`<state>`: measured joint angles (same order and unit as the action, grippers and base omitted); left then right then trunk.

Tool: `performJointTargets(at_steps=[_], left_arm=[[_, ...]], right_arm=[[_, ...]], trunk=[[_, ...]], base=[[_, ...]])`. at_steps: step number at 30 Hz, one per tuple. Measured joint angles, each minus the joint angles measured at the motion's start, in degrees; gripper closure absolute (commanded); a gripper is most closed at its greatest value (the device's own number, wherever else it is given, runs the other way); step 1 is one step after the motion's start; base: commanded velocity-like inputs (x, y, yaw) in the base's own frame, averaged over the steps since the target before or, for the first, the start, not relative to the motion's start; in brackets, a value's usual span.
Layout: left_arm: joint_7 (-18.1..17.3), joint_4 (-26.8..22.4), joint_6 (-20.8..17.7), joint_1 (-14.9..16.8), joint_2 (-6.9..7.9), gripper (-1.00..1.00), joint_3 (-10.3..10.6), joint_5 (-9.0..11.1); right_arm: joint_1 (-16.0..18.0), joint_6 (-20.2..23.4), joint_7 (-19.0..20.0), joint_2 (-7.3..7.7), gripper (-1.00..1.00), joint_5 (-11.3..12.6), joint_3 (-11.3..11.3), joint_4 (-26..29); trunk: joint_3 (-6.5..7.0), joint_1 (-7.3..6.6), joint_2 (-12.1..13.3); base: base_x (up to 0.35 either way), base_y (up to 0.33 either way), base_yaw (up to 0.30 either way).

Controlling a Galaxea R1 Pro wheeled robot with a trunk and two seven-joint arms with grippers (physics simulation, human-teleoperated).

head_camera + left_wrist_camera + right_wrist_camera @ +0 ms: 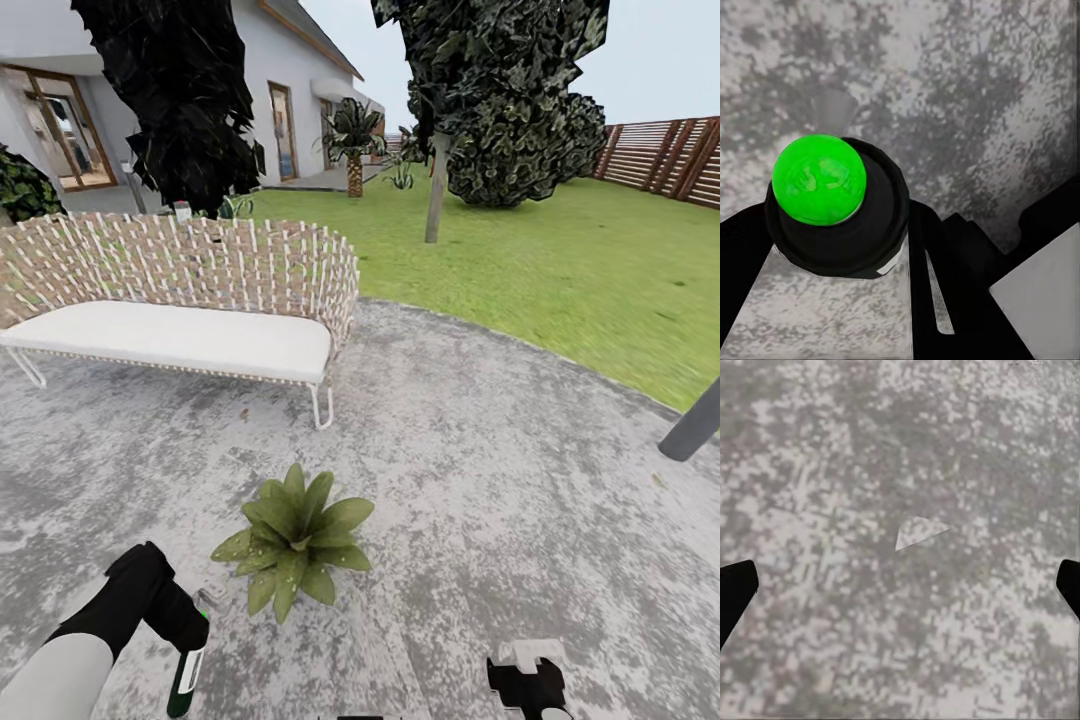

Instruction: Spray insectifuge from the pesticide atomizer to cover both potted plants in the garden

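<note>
The left claw (190,640) is clamped on the pesticide atomizer (186,680), a slim dark bottle with a white label hanging below it over the mottled grey patio (480,480). From the left wrist its end glows bright green (819,178) (no red showing). Just beside it sits a broad-leaved potted plant (295,540). The right claw (527,672) hangs wide apart over bare paving. A wicker sofa (180,300) stands beyond, lawn (540,270) behind.
</note>
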<state>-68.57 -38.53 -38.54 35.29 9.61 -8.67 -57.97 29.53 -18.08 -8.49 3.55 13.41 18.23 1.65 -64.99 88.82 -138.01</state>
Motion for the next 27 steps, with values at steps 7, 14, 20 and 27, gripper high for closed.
performJointTargets(at_steps=[7,14,20,27], left_arm=[[-10.77,-0.32,-1.30,2.03,0.74,1.00,2.79,-3.91],[-14.78,-0.36,-2.07,3.76,0.78,1.00,3.10,-10.89],[-14.60,-0.42,-2.07,3.98,0.88,1.00,3.01,-10.60],[-14.45,-0.77,-2.08,4.27,0.30,1.00,2.92,-10.39]], right_arm=[[-0.01,0.02,0.01,0.02,-1.00,0.01,-0.01,0.02],[-0.01,0.02,0.01,-0.04,-1.00,0.01,-0.01,0.01],[-0.01,-0.09,-0.05,0.22,-1.00,0.09,-0.09,0.01],[-0.23,-0.08,-0.01,0.32,-1.00,0.01,-0.09,0.01]], trunk=[[0.00,0.01,0.00],[0.00,0.01,0.00],[0.00,0.01,0.00],[0.00,0.04,0.00]], base=[[0.020,-0.025,0.030],[0.000,-0.004,0.243],[0.000,-0.204,0.125],[-0.142,-0.243,0.002]])
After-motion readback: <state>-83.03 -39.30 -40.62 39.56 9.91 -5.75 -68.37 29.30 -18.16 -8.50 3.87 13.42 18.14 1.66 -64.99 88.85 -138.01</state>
